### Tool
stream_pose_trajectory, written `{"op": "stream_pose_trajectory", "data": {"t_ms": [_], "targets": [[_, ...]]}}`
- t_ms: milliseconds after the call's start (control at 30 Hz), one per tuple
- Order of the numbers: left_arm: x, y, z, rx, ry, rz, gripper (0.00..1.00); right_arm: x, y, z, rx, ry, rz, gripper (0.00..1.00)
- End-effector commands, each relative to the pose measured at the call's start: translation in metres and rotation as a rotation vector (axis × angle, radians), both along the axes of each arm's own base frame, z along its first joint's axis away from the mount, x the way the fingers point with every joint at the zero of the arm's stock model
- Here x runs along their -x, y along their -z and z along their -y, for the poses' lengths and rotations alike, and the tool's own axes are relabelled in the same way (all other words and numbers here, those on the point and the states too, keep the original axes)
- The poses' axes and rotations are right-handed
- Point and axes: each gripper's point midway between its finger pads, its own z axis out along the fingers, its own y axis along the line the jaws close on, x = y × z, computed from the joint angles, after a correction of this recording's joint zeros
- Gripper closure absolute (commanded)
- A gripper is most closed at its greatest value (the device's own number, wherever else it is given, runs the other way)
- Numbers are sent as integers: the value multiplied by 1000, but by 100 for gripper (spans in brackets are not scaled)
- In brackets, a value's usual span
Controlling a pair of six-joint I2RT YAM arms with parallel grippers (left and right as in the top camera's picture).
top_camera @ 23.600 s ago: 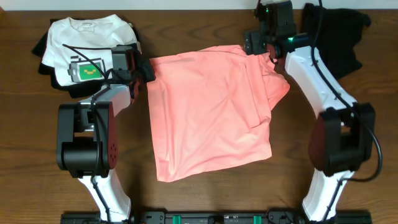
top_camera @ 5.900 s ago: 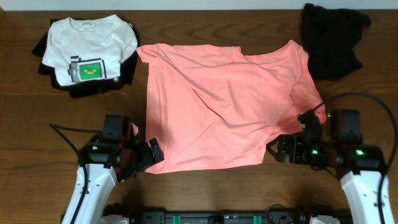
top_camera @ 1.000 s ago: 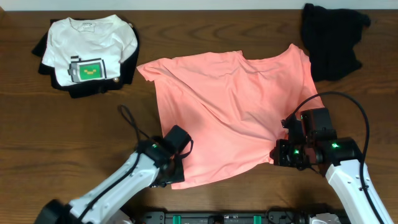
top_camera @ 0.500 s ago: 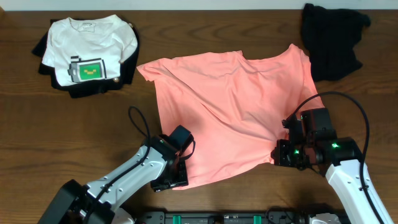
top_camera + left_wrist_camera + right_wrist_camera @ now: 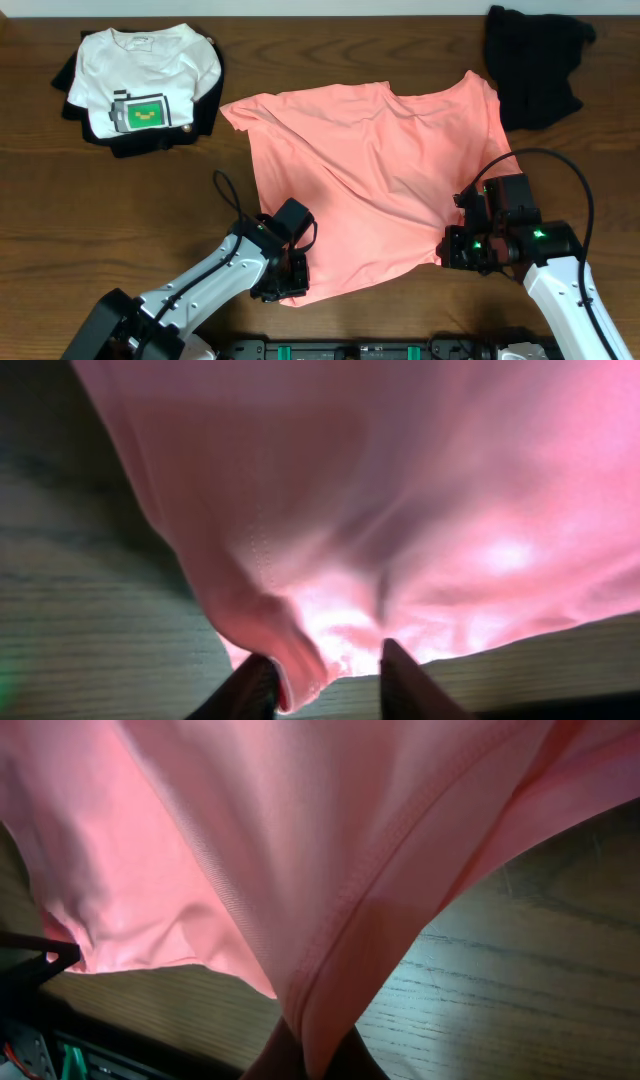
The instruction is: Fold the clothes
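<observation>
Only overhead, white shirt, black garment, wrist views, pink T-shirt.

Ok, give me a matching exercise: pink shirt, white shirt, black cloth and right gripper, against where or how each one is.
1. pink shirt
2. white shirt
3. black cloth
4. right gripper

A. far right corner
B. shut on the pink shirt
C. spread in the middle
D. far left, on dark clothes

Pairs: 1-C, 2-D, 3-A, 4-B
</observation>
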Motion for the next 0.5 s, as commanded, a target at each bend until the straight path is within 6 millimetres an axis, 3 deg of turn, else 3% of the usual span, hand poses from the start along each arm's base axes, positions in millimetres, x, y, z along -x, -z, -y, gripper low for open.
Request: {"op": "stream_pose_trajectory", "data": {"t_ms": [0, 233, 467], "targets": [[8, 4, 3, 1, 34, -9, 69, -6, -7, 1, 2, -2, 29, 99], [17, 7, 6, -20, 96, 5, 69, -5, -7, 1, 1, 1, 27, 99], [25, 8, -12, -106, 100, -21, 69, -6, -7, 1, 1, 1, 28, 99]]}}
